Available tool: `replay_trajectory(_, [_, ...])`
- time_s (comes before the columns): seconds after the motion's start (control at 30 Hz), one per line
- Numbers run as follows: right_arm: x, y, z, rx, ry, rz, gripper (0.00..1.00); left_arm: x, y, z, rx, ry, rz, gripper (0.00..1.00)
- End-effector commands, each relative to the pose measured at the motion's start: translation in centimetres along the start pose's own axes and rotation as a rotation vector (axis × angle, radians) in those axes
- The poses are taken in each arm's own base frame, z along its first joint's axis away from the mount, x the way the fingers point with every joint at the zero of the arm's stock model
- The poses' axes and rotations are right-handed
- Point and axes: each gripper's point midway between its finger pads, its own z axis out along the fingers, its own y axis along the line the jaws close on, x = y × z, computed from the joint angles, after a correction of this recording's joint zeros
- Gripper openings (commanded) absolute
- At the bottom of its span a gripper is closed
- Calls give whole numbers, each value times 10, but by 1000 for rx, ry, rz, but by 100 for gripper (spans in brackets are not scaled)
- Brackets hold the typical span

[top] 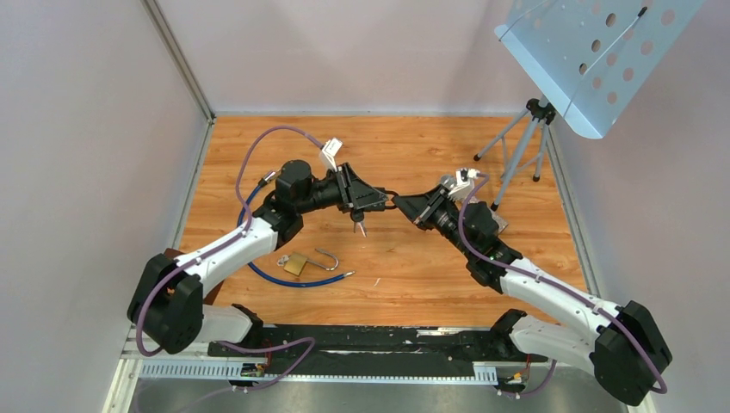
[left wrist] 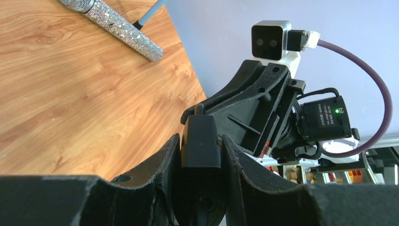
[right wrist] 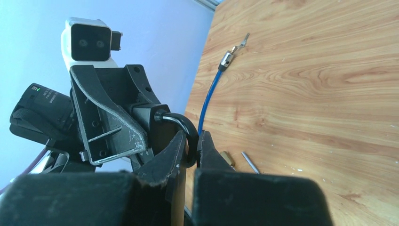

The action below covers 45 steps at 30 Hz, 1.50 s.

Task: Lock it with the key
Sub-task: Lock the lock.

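Mid-air we see left gripper (top: pixel 379 199) clenched on the black lock (left wrist: pixel 199 141), right gripper (right wrist: pixel 189 141) pinching its shackle (right wrist: pixel 186 123), brass padlock (top: pixel 295 263) and blue cable (top: pixel 288 281) on the table (top: pixel 413 146) (beside left arm), tripod (top: pixel 525 142) far right

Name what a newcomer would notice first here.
Mid-air above the table, the left end effector grips a black lock while the right end effector pinches its shackle. On the table's near left lie a brass padlock, its own shackle open, and a blue cable. A music stand looms far right.
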Motion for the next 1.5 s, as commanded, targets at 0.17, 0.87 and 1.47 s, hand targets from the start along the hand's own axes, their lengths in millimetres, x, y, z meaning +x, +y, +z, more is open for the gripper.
replay_trajectory(0.17, [64,185,-90,-769,410,5,0,53,-44,29,182,175,60,0])
replay_trajectory(0.87, [-22,51,-77,-79,71,90,79,-13,-86,-22,236,-49,-10,0])
replay_trajectory(1.47, [-32,96,-43,-232,117,132,32,-20,-128,-41,416,-80,-47,0])
